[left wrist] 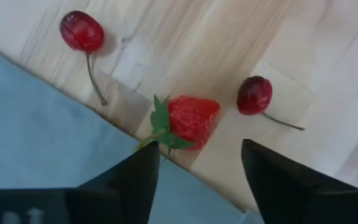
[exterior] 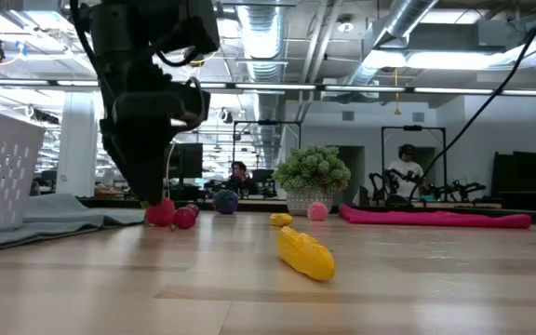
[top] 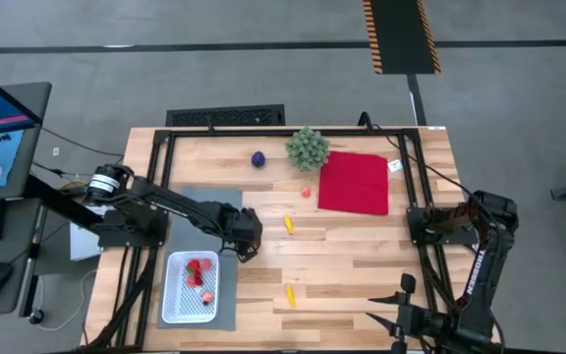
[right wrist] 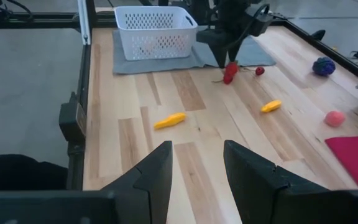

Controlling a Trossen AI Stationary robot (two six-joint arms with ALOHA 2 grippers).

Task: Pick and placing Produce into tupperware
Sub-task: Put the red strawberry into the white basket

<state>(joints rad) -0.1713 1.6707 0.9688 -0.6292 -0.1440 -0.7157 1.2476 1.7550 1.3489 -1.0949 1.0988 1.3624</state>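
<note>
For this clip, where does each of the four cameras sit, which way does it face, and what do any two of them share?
High view: overhead, straight down on the table; both arms show, left tool beside the tupperware.
Low view: table height, facing the room; the left arm comes down over a strawberry.
Left wrist view: down past its open tool at the strawberry and two cherries.
Right wrist view: across the table past its open tool.
Shared: low and right wrist views both show the yellow piece.
</note>
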